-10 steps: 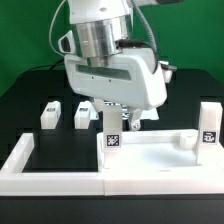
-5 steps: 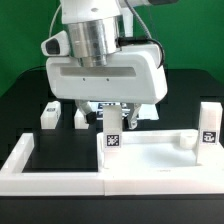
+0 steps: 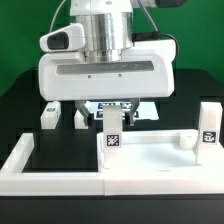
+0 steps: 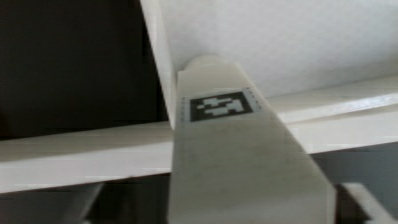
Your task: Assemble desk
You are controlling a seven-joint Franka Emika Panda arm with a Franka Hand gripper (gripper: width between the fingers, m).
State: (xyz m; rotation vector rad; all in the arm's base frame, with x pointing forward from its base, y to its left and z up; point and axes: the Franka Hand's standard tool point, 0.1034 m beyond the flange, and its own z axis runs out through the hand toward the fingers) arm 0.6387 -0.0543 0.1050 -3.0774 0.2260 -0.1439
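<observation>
Hanging over the desk panel (image 3: 160, 166), your gripper (image 3: 112, 111) sits just above the panel's near corner on the exterior view's left. One tagged leg (image 3: 112, 134) stands upright at that corner, its black-and-white square tag facing the exterior camera.

The gripper's fingers show below its wide white body, one on each side of the tagged leg. They are wide apart and do not touch the tagged leg. In the wrist view the same tagged leg (image 4: 235, 160) fills the middle of the picture with its tag showing. Blurred grey shapes flank it, and no contact with it can be made out.

The desk panel is white and lies flat on the black table (image 3: 62, 146) with its raised rim facing up. A round socket (image 3: 186, 140) shows at the panel's far corner on the exterior view's right. A second leg (image 3: 207, 126) stands upright at the near corner on that same side.

Two more legs (image 3: 48, 116) (image 3: 82, 115) lie flat side by side on the table, beyond the panel's far edge and toward the exterior view's left. Both are clear of the panel.

A low white border wall (image 3: 24, 158) lies on the table just beside the panel, on the exterior view's left.
</observation>
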